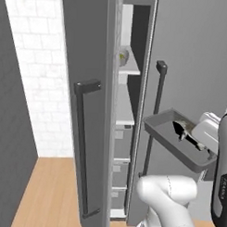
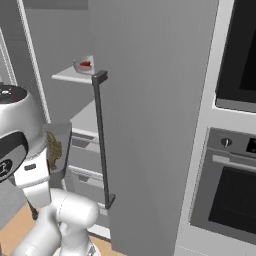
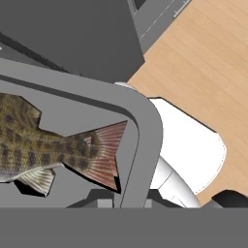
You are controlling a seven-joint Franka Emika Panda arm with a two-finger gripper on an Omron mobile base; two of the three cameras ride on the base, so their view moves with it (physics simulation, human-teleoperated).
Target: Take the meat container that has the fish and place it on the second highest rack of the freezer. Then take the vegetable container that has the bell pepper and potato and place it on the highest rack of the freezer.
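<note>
Grey tray point(image 1: 172, 136) with fish point(image 1: 182, 129) held up in front of the open freezer point(image 1: 87, 110)

My pincer point(image 3: 114, 198) is pinched tight on the tray's rim at a rounded corner, seen in the hand view, with the fish's reddish tail just beside the grip. From the left base view the tray hangs tilted in the air, right of the gap between the two freezer doors, close to the right door's bar handle point(image 1: 155, 112). The fish lies inside the tray (head end hidden in the hand view). Vegetable bowl point(image 2: 84, 64) sits on a pale shelf point(image 2: 75, 75) inside the freezer, something red in it; its other contents too small to tell. Wall oven point(image 2: 230, 195) stands to the right of the freezer
</note>
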